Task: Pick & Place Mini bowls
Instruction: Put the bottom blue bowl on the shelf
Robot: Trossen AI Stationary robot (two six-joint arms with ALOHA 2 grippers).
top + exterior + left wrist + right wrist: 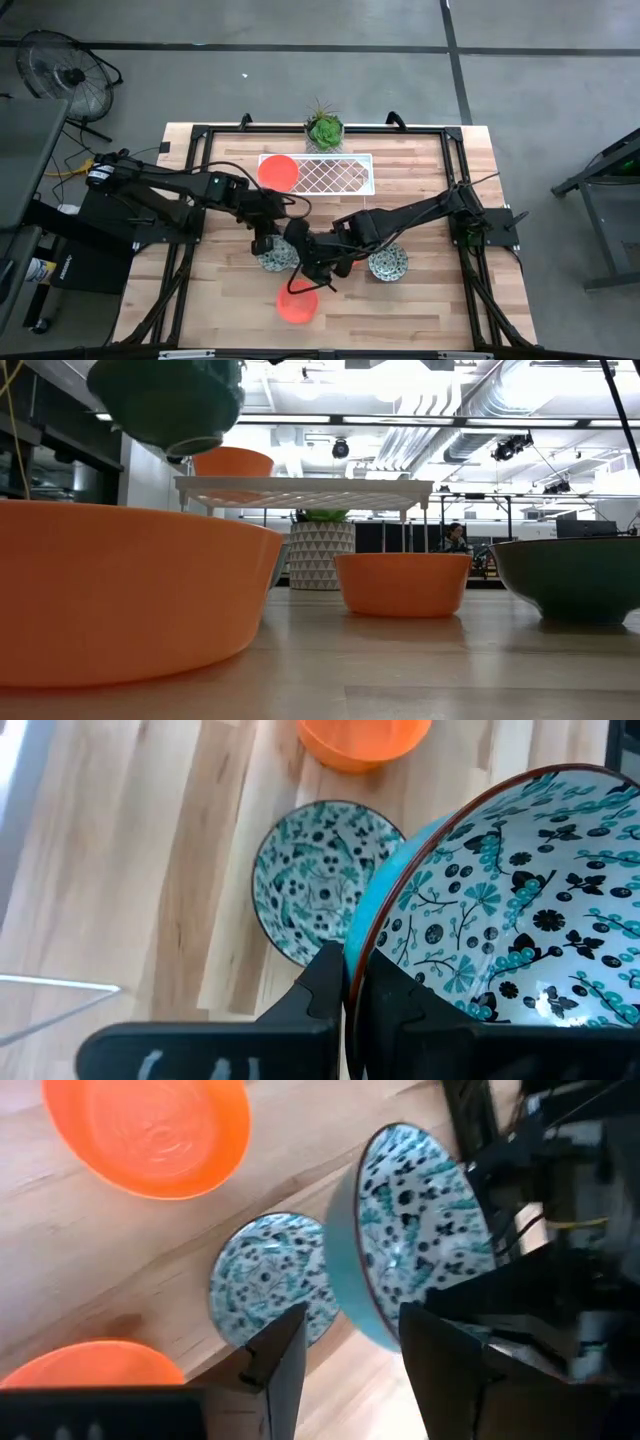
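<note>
My left gripper (350, 975) (272, 238) is shut on a speckled mini bowl (500, 900) (400, 1230), raised above the table's middle; its dark underside (170, 400) shows in the low view. My right gripper (350, 1340) (315, 268) is open just beside that bowl, with its lower edge ahead between the fingers. No touch shows. A second speckled bowl (320, 885) (275, 258) stands on the table under them. A third (388, 264) (580, 575) stands to the right. One orange bowl (278, 172) sits on the white rack. Others (297, 303) (400, 585) rest on the table. My left gripper pinches the speckled bowl's rim (352, 955), one finger (410, 1010) inside the bowl and the other (320, 990) outside on its teal wall. The bowl is lifted clear of the table and tipped steeply onto its edge.
The white wire rack (340, 175) stands raised at the table's far middle, with the potted plant (324, 130) behind it. Black frame rails (455, 190) run along the table's sides. The two arms come close together over the table's middle. Bare wood (420, 310) lies at the near right.
</note>
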